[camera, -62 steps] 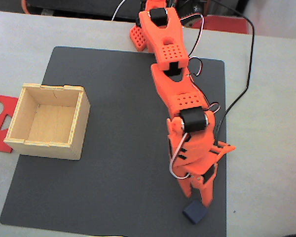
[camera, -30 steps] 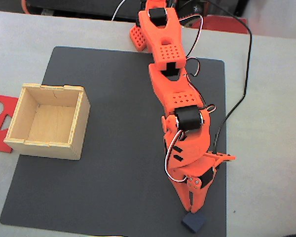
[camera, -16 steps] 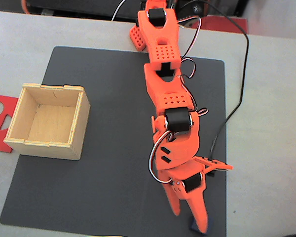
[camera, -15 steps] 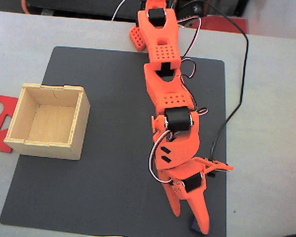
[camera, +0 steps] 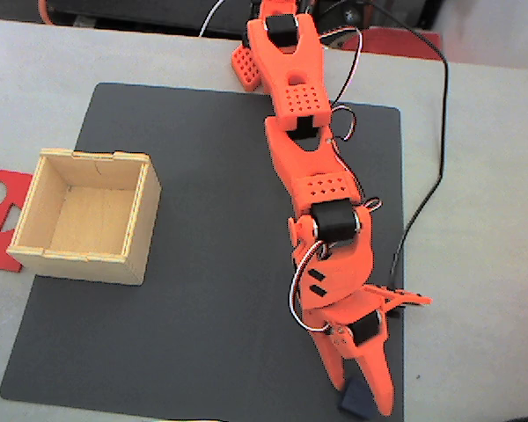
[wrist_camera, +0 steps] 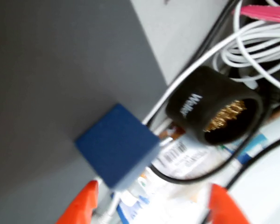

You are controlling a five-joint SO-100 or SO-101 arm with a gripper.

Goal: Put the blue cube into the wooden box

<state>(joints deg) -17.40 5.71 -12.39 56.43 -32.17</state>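
At the mat's (camera: 202, 264) near edge, fixed view: cube (camera: 357, 400) sits between my 2 fingers, gripper (camera: 363, 397) spread around it. Can't tell whether either finger touches it. Wrist view: cube (wrist_camera: 117, 144) lies on the mat (wrist_camera: 51, 84), orange fingertips (wrist_camera: 81, 207) apart below it. Box (camera: 86, 215) stands well off at the mat's left side.

Arm (camera: 321, 189) swung right; blue cube (camera: 357, 401) more exposed.
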